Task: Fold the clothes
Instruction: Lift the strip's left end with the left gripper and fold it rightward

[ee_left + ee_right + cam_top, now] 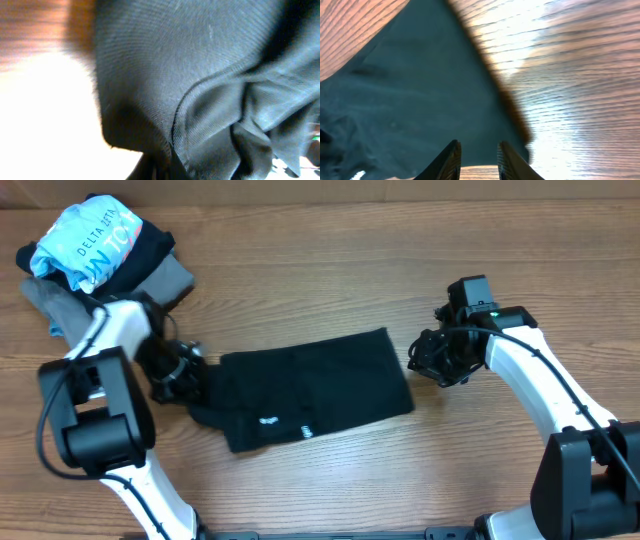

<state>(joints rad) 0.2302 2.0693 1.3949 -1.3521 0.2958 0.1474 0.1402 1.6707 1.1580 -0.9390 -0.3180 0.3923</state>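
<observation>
Spare pile: a heap of other clothes [95,245], light-blue print on grey, sits at the far left corner of the desk [330,270], apart from the work.
Left end effector: the left end effector [180,375] is at the garment's left edge. Its wrist view is filled with bunched black cloth and no fingers show, but it is gripping the cloth.
Black garment: the black garment [315,385] lies mid-desk as a rough rectangle between the two arms, mostly flat, rumpled at its left end.
Logo text: tiny white logo text [270,421] sits near the front hem.
Handling: judged light, limp and thin. It should drape and sag from any held point, slide easily on the wood, and hold no crease by itself.
Where to hold: corners or hem edges look best, pinching one layer low against the desk.
Right end effector: the right end effector [478,145] hovers just off the right edge, its fingers parted and holding nothing, with the cloth's corner below.
</observation>
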